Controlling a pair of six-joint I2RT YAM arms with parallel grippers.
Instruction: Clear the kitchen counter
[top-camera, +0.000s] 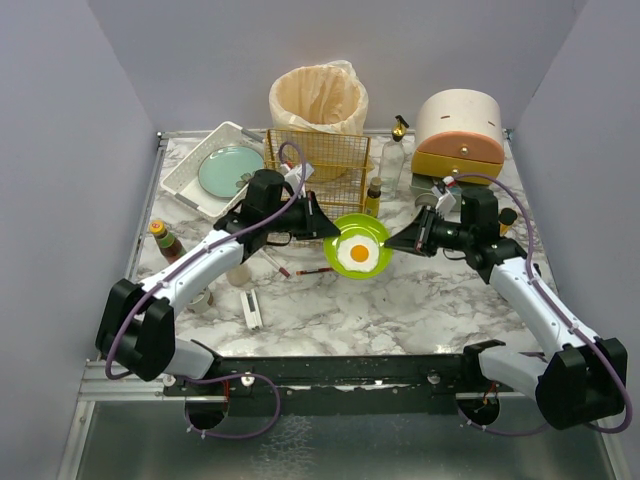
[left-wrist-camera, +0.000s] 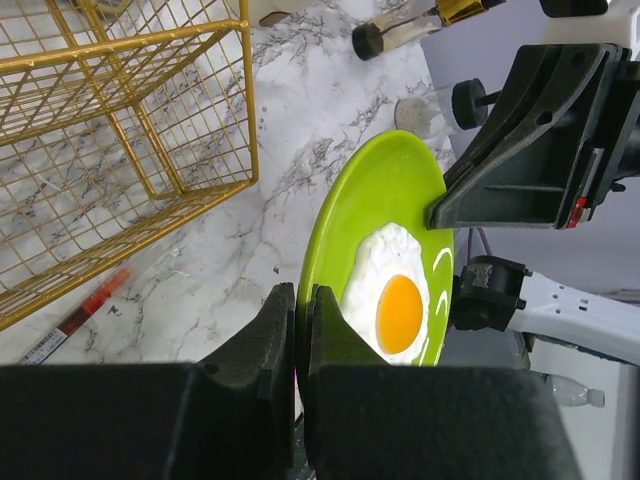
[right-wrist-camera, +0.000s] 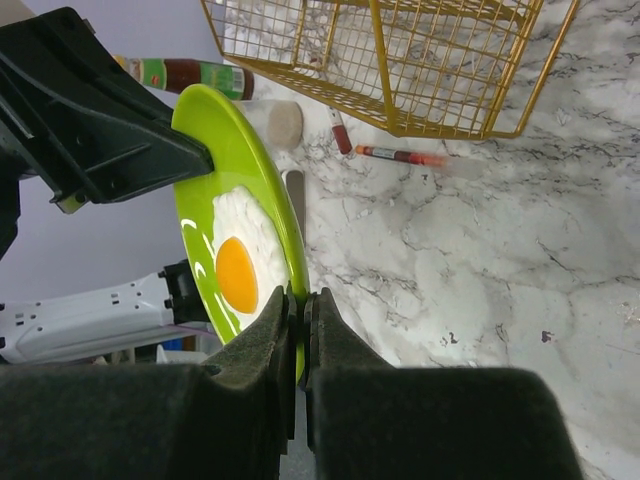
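Note:
A lime-green plate (top-camera: 360, 255) carrying a fried egg is held just above the middle of the white marble kitchen counter (top-camera: 420, 310), gripped from both sides. My left gripper (top-camera: 330, 229) is shut on its left rim; the left wrist view shows the jaws (left-wrist-camera: 300, 297) pinching the plate's (left-wrist-camera: 385, 190) edge. My right gripper (top-camera: 393, 244) is shut on the opposite rim, and in the right wrist view its jaws (right-wrist-camera: 298, 298) clamp the plate (right-wrist-camera: 215, 140). Each wrist view shows the other gripper's fingers across the plate.
Behind the plate stands a gold wire basket (top-camera: 318, 155), with a lined bin (top-camera: 318, 98) further back. A white dish tray (top-camera: 190, 175) holding a teal plate sits back left. A bread box (top-camera: 458, 135) and bottles (top-camera: 392, 160) are back right. A sauce bottle (top-camera: 165, 240), a cup (top-camera: 238, 272) and red pens (top-camera: 312, 270) lie left.

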